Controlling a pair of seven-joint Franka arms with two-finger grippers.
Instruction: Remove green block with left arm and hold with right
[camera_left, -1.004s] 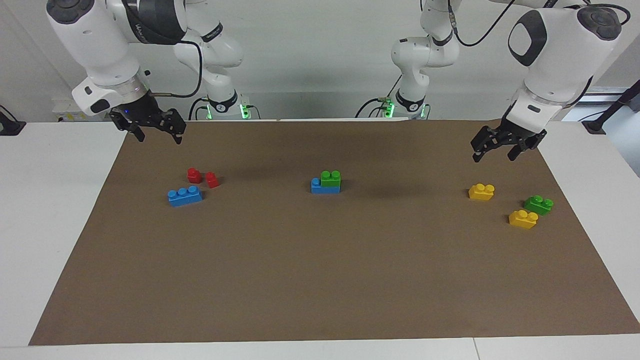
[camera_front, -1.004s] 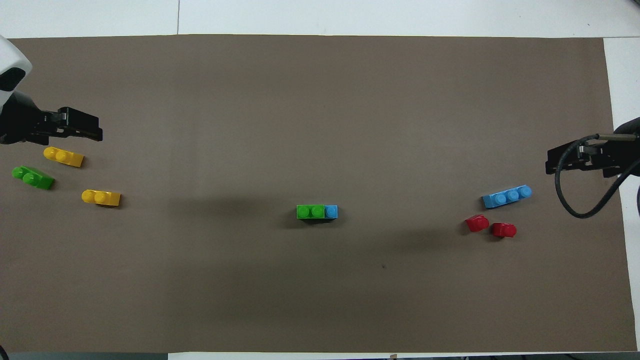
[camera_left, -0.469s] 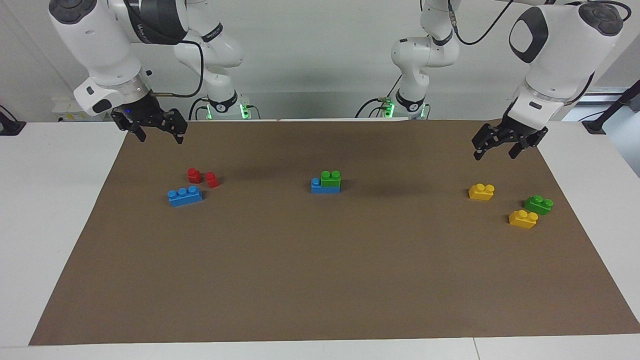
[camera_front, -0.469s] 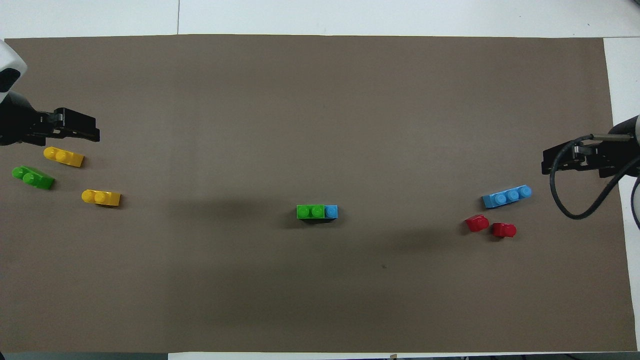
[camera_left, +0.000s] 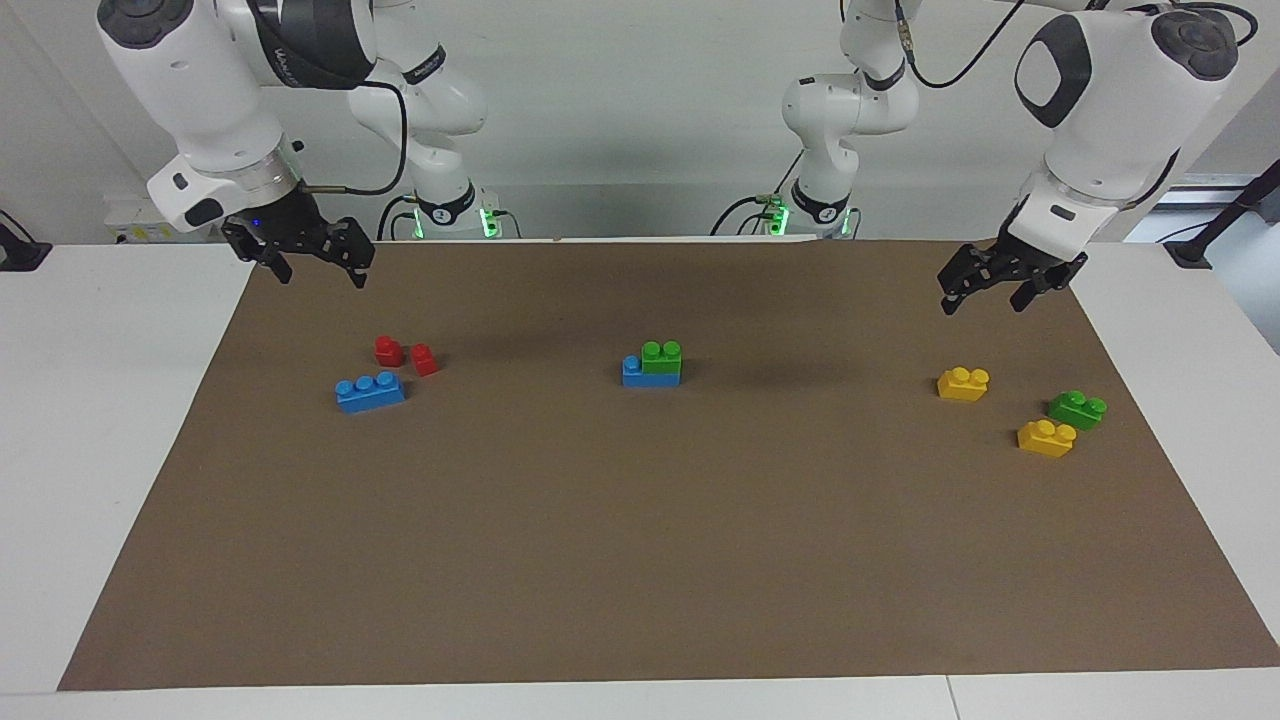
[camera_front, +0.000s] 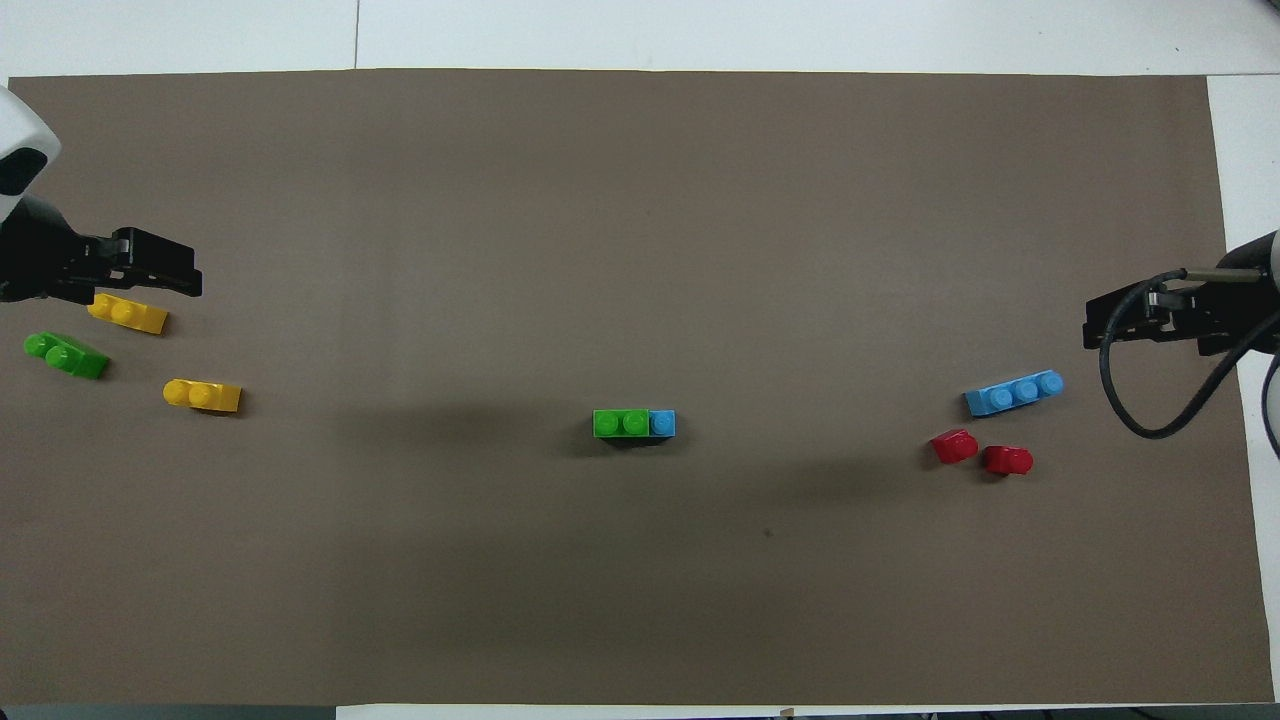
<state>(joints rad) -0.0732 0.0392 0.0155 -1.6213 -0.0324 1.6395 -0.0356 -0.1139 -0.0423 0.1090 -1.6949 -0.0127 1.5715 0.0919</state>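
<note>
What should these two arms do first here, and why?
Probably the right gripper should travel to the blue brick at the middle of the mat and clamp it. The green block sits stacked on it, and both grippers, the left gripper too, hang open, far from the pair. Pulling without a hold would likely lift both bricks.

Bright, even light, likely from overhead; soft diffuse shadows on brown mat; sharp focus.

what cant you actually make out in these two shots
1. Blue brick under the green block: stud count, the block covers it in both views.
2. Left gripper in the overhead view: arm cut by the edge, part of a yellow brick covered.
3. Right gripper: cable crosses it.
</note>
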